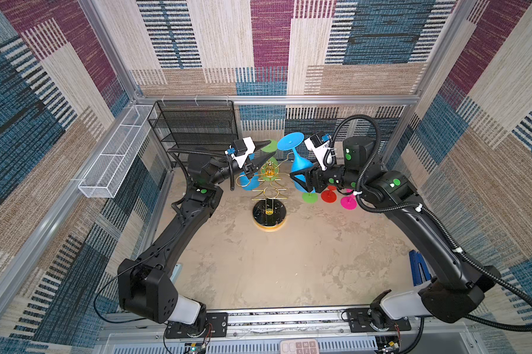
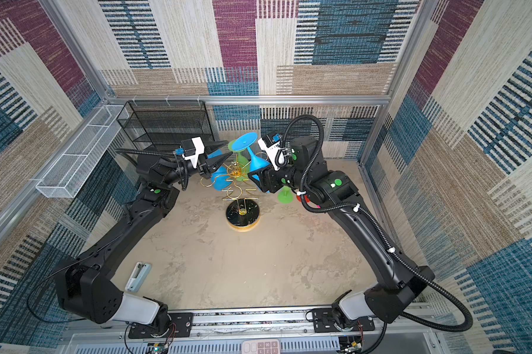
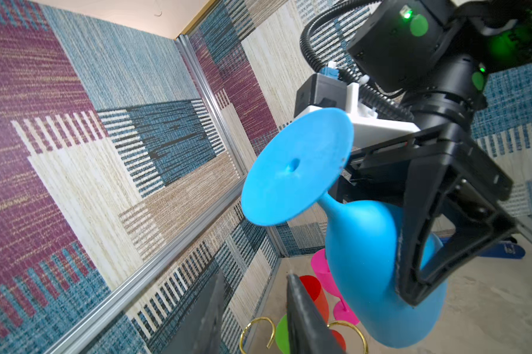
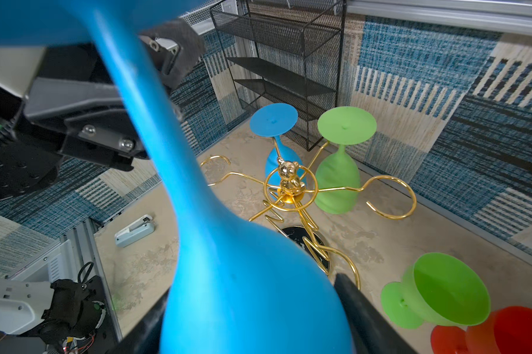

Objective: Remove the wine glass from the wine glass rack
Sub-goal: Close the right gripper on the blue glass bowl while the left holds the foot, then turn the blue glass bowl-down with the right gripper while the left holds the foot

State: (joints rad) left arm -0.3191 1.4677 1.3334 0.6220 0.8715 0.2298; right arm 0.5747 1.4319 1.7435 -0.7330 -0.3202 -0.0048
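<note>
There are six glasses (two blue, two green, one red, one pink). The right gripper (image 1: 297, 179) clamps the bowl of the blue wine glass (image 1: 301, 165), just right of the top of the one wine glass rack (image 1: 267, 214). Its foot is up, rim down, long axis near upright, slightly tilted. The hanging blue glass (image 4: 281, 122) and hanging green glass (image 4: 338, 180) are inverted on the rack. Three sit on the table (image 1: 289, 269). The left gripper (image 1: 270, 149) is partly open and empty.

Left arm (image 1: 179, 226) raised, reaching inward; left jaws part-open, empty. Right arm (image 1: 418, 226) likewise; right jaws wide, gripping.
</note>
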